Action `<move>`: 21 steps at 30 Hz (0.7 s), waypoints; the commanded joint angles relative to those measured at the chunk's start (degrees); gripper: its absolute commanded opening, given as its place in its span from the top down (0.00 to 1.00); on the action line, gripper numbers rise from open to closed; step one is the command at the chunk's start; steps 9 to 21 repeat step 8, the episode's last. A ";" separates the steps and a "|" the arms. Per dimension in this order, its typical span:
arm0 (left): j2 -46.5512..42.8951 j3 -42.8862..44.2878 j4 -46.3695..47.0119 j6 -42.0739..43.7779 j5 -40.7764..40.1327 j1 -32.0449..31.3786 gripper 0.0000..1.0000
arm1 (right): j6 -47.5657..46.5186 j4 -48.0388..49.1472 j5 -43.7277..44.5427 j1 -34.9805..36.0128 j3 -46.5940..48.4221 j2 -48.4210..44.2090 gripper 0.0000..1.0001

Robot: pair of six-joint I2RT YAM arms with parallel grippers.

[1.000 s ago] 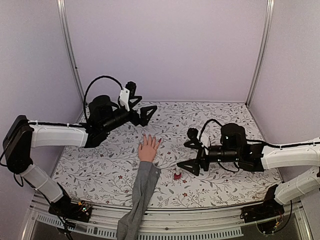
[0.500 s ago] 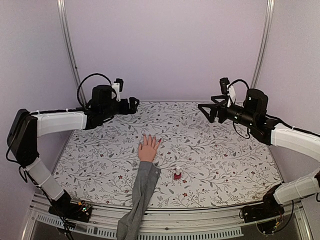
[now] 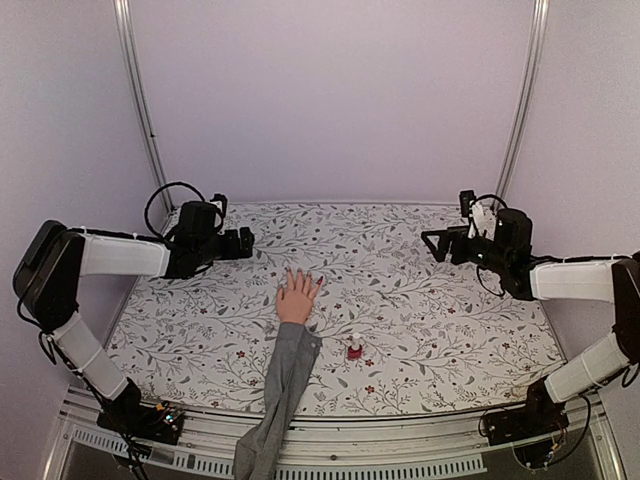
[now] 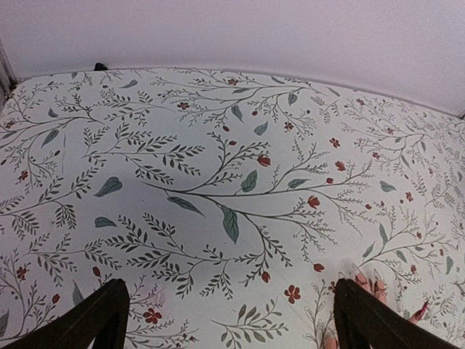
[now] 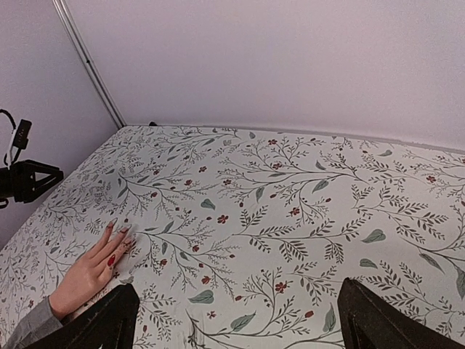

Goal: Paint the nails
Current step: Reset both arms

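The left end effector (image 3: 246,243) has its two fingers spread wide apart, and its wrist view shows only the flowered cloth between them. It hangs above the bench (image 3: 430,320) close to the left edge, toward the far-left corner, and points rightward across the surface. The right end effector (image 3: 432,245) is likewise spread wide, with only patterned cloth showing between its dark fingertips in its own wrist view. It hangs near the right edge, toward the far-right corner, pointing leftward. Both are well apart from the mannequin hand (image 3: 296,297), which lies flat, palm down, about the middle of the bench, a little nearer the near edge, with its fingers spread toward the far edge. The nails (image 5: 111,259) are tiny. In the right wrist view at least one looks red, and the others are too small to judge. The grey sleeve (image 3: 285,385) runs from the wrist to the near edge and hangs over it. A small red polish bottle (image 3: 354,350) stands upright just to the right of the sleeve, between the hand and the near edge, apart from both end effectors. White arm links reach back from each end effector to the near corners.
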 commanded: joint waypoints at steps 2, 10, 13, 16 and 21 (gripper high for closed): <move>-0.32 -1.74 4.19 -1.49 -0.45 -0.02 0.00 | 1.35 7.10 -1.66 0.03 -2.19 0.11 0.01; 0.11 0.20 2.71 -1.85 0.24 -0.03 0.00 | 1.15 7.35 -1.73 -0.03 -2.08 0.41 0.01; 0.11 0.20 2.71 -1.85 0.24 -0.03 0.00 | 1.15 7.35 -1.73 -0.03 -2.08 0.41 0.01; 0.11 0.20 2.71 -1.85 0.24 -0.03 0.00 | 1.15 7.35 -1.73 -0.03 -2.08 0.41 0.01; 0.11 0.20 2.71 -1.85 0.24 -0.03 0.00 | 1.15 7.35 -1.73 -0.03 -2.08 0.41 0.01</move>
